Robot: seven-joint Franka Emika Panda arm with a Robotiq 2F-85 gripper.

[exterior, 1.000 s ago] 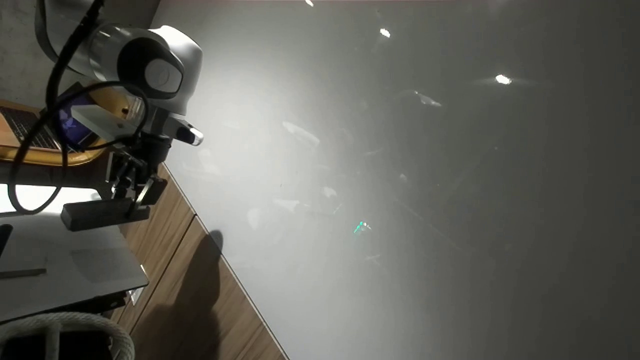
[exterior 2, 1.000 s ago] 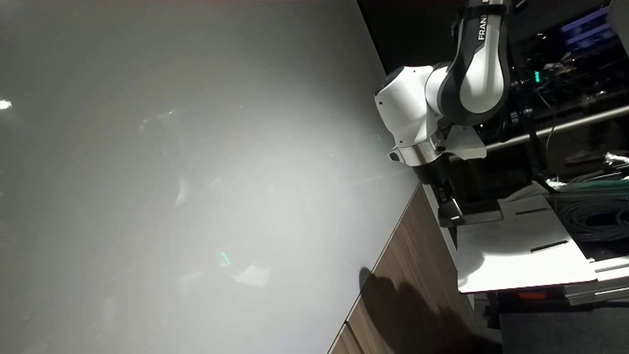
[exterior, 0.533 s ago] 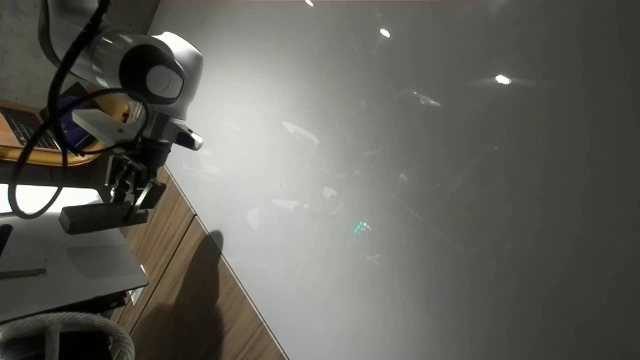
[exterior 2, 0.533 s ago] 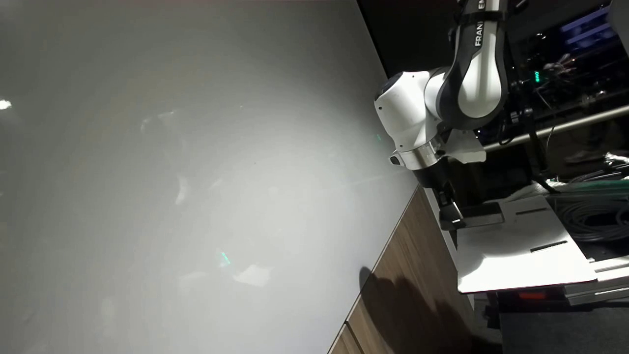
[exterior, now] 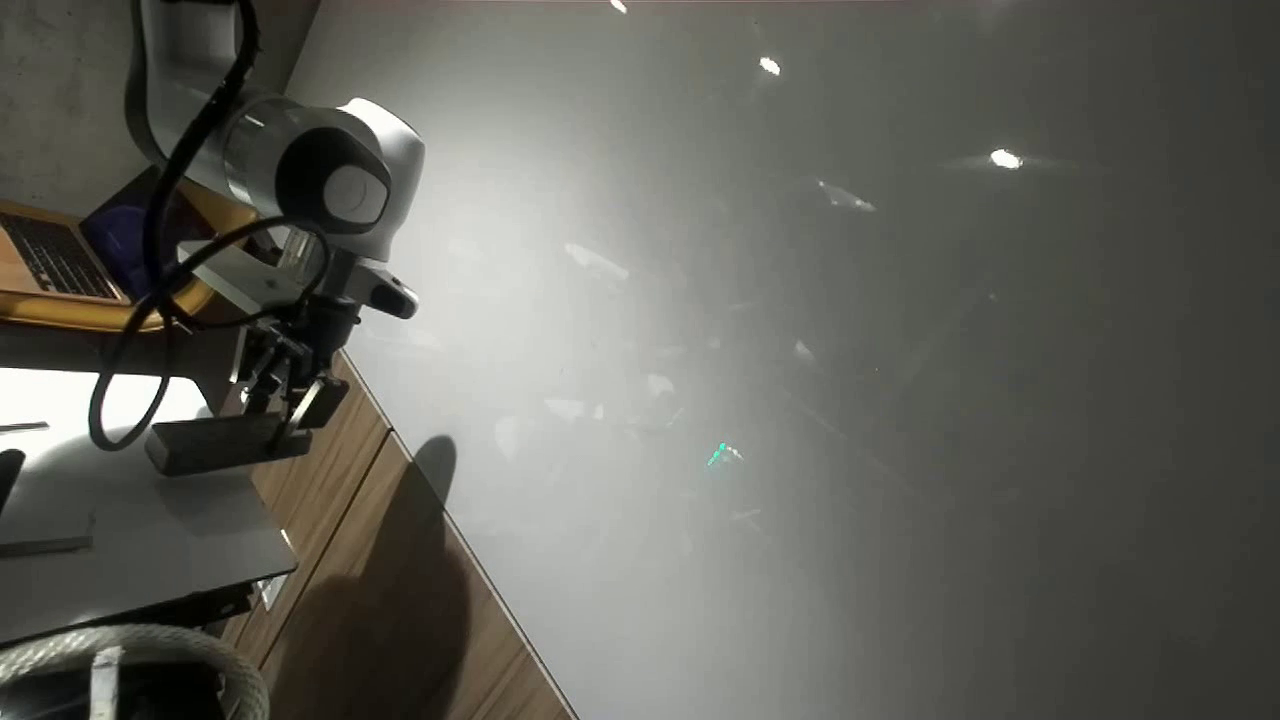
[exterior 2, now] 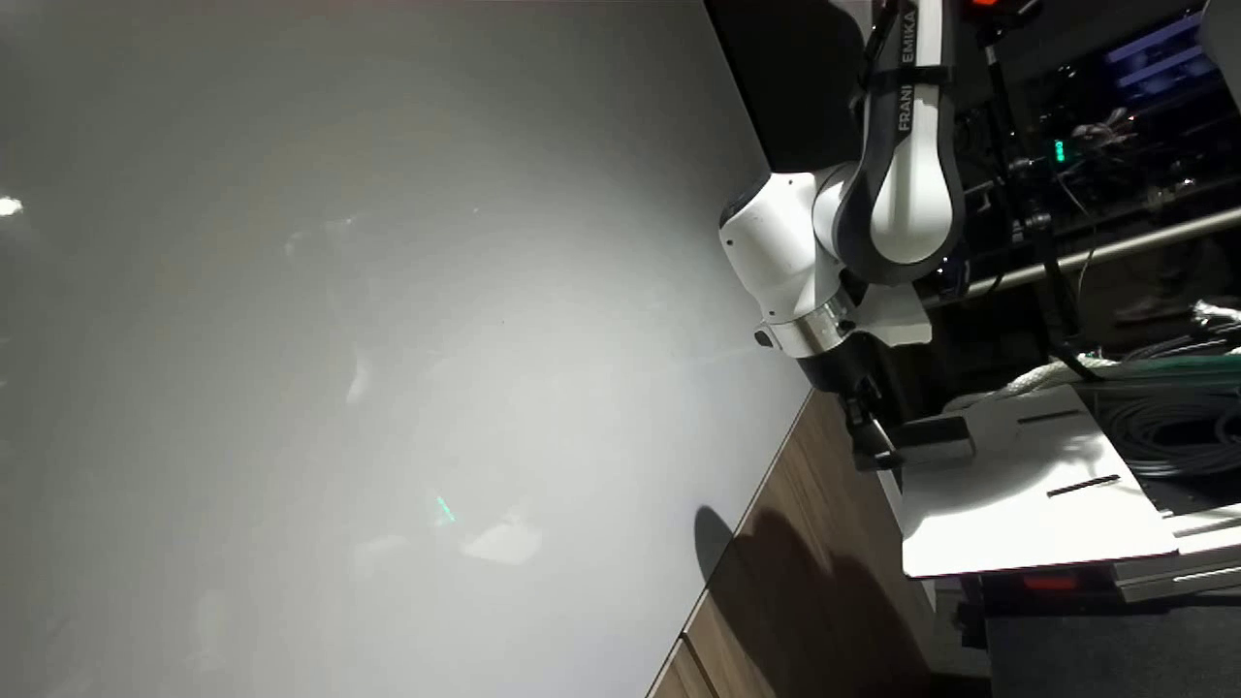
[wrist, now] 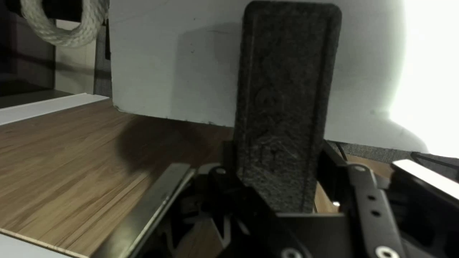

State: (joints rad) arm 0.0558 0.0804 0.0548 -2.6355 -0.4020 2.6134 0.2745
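Currently your end effector [wrist: 278, 168] is clamped on a long dark grey block [wrist: 287, 79] — its jaws set against both sides, near one end. The block's free length juts in front of a white panel [exterior 2: 1008, 519] with dark slots [exterior 2: 1083, 486]; from these angles you cannot tell whether the two touch. Beside the panel you have wood panelling [exterior: 490, 640], where a dark shadow [exterior: 390, 600] falls, and next to it spreads a glossy grey board [exterior: 650, 350] with bright glints [exterior: 1005, 159]. In an exterior view you see a black cable [exterior: 203, 122] looping alongside the arm [exterior: 355, 190], a laptop [exterior: 58, 255] beside a yellow rim [exterior: 75, 313] — and, lower down, a white rope ring [exterior: 190, 640].
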